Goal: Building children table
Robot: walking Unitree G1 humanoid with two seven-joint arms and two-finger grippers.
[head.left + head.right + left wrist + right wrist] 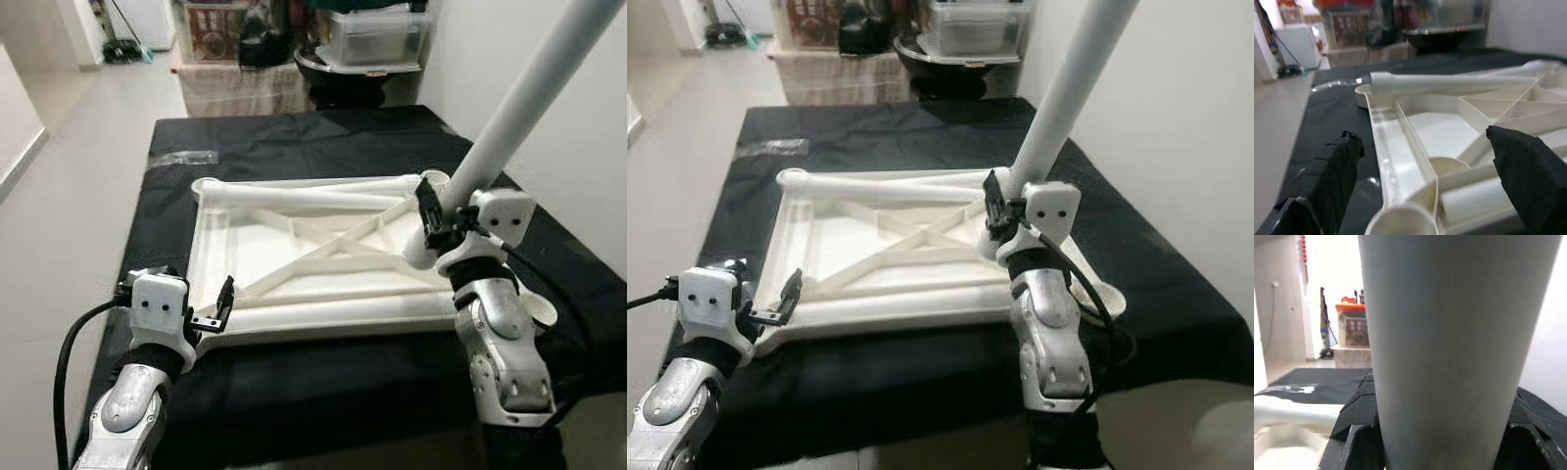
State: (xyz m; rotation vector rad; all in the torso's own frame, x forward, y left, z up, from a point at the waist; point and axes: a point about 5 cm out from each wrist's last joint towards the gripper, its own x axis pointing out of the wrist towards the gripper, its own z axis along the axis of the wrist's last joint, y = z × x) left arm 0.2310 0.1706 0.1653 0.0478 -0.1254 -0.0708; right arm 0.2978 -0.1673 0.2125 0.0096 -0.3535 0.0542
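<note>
- Right gripper (431,220) clamped on a white table leg (529,98), which slants up from the tabletop's far right corner
- Left gripper (217,308) fingers spread apart at the near left corner, holding nothing
- White tabletop (313,255) lies upside down w/ X ribs on a black cloth (294,142); 2nd leg (1449,83) lies along its far edge

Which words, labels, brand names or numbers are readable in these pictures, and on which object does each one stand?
None can be read.
The red-patterned box behind the black-covered table carries print, too blurred to read.
The white tabletop, the table leg and both grippers show no text.
</note>
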